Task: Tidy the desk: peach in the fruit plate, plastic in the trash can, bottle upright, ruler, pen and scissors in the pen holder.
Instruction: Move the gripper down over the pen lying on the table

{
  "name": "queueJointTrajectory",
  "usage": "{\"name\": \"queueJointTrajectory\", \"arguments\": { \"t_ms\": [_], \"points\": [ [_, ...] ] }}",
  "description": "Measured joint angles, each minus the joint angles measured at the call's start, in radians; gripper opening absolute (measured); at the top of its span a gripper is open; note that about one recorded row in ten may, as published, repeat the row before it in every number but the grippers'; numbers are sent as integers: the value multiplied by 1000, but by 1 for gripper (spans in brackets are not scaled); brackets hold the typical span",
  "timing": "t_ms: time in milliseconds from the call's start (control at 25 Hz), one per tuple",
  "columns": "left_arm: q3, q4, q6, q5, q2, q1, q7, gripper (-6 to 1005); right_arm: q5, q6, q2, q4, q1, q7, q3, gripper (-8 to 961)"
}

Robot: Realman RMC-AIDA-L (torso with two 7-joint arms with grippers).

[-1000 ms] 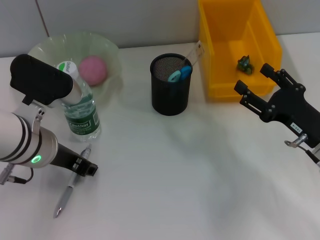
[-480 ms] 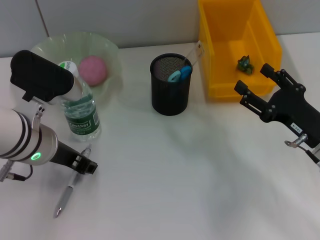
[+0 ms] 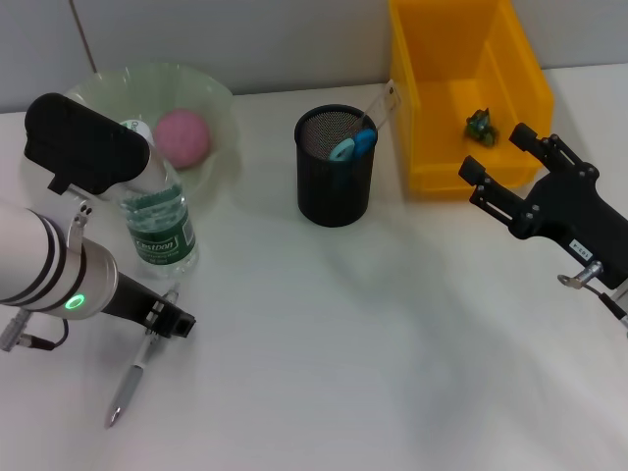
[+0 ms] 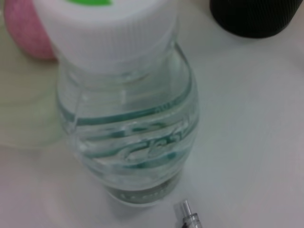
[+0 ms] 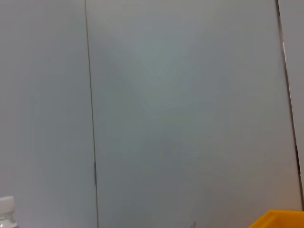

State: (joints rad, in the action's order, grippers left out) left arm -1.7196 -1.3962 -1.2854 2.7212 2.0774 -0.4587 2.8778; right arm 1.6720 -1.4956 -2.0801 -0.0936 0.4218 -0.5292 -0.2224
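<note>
**Desk inventory: bottle upright, pen loose**

Bottle [image 3: 157, 221] stood upright near the desk's [image 3: 373, 343] left edge, touching the fruit plate [image 3: 211, 98] holding the peach [image 3: 183, 135]. Pen [image 3: 137, 371] lay toward the front-left corner. Pen holder [image 3: 336, 167] (ruler and blue-handled scissors inside) stood mid-rear, beside the yellow trash can [image 3: 471, 88]. Left gripper [image 3: 88, 147] hung low over the pen, finger state not discernible. Right gripper [image 3: 500, 169] hovered near the trash can, fingers apart, empty.

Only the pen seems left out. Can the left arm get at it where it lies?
Probably yes. The pen lies flat on the table right under the left gripper, near the upright bottle.
</note>
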Motion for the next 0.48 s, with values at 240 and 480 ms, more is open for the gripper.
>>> {"name": "queueJointTrajectory", "arguments": {
  "t_ms": [240,480],
  "points": [
    [0,13,1,0,1,-5,0,557,0,0,0,0,-1,0,0,819],
    [0,27,4,0,1,-15,0,557,0,0,0,0,-2,0,0,819]
  ]
}}
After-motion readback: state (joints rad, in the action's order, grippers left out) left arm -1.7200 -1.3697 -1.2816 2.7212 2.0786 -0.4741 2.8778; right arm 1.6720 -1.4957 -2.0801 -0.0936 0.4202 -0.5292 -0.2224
